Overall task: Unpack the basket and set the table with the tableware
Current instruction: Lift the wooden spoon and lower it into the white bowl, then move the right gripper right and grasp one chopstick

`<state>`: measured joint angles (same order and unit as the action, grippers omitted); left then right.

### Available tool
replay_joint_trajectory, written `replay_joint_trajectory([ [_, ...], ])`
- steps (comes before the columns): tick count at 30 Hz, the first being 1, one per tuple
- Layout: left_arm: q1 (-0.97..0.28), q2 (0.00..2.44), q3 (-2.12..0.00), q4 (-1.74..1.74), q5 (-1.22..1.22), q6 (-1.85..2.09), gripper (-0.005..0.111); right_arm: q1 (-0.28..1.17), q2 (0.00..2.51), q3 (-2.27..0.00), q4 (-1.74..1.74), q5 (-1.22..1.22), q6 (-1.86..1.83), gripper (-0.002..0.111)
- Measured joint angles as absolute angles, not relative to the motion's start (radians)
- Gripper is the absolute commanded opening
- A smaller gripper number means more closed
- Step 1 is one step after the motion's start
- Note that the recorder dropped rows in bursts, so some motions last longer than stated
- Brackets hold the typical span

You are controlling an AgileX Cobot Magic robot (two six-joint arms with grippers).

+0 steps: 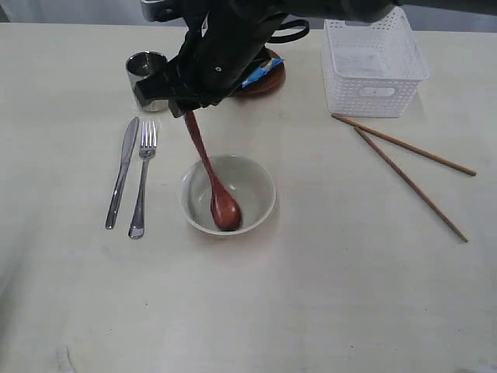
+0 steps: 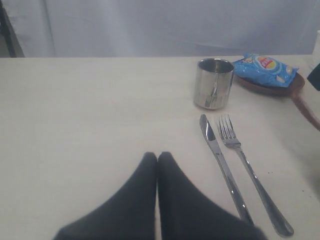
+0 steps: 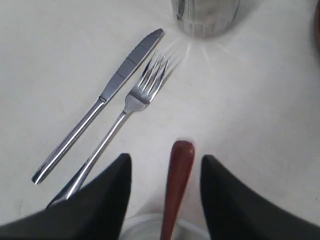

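The reddish-brown wooden spoon [image 1: 208, 175] leans in the white bowl [image 1: 260, 183], its head on the bowl's bottom and its handle rising toward the back left. My right gripper [image 1: 185, 109] is at the handle's top end. In the right wrist view the right gripper [image 3: 166, 158] is open, with the spoon handle [image 3: 179, 170] between the fingers and a gap on both sides. Left of the bowl lie the knife [image 1: 123, 172] and fork [image 1: 143, 183]. My left gripper [image 2: 157, 156] is shut and empty over the table [image 1: 349, 295]; the exterior view does not show it.
The steel cup [image 1: 146, 70] stands behind the cutlery. A blue chip bag [image 1: 260, 72] lies on the small brown plate [image 1: 268, 81], partly hidden by the right arm. The white basket [image 1: 373, 66] sits back right, with two chopsticks [image 1: 404, 145] in front of it.
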<state>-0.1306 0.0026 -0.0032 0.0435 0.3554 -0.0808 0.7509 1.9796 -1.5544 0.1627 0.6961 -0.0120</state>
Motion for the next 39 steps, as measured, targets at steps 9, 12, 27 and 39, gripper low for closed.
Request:
replay_joint_trajectory([
  [9,-0.131,0.003,-0.003,0.043,0.355,-0.081,0.000,0.751,1.930,-1.554,0.148,0.723,-0.010,0.049],
  [12,-0.131,0.003,-0.003,0.043,0.355,-0.081,0.000,0.749,1.881,-1.554,0.135,0.714,-0.008,0.049],
  [27,-0.131,0.003,-0.003,0.043,0.355,-0.081,0.000,0.558,1.820,-1.553,-0.181,1.040,0.088,0.049],
  [39,-0.131,0.003,-0.003,0.043,0.355,-0.081,0.000,0.233,1.915,-1.332,-0.180,1.024,-0.035,0.049],
])
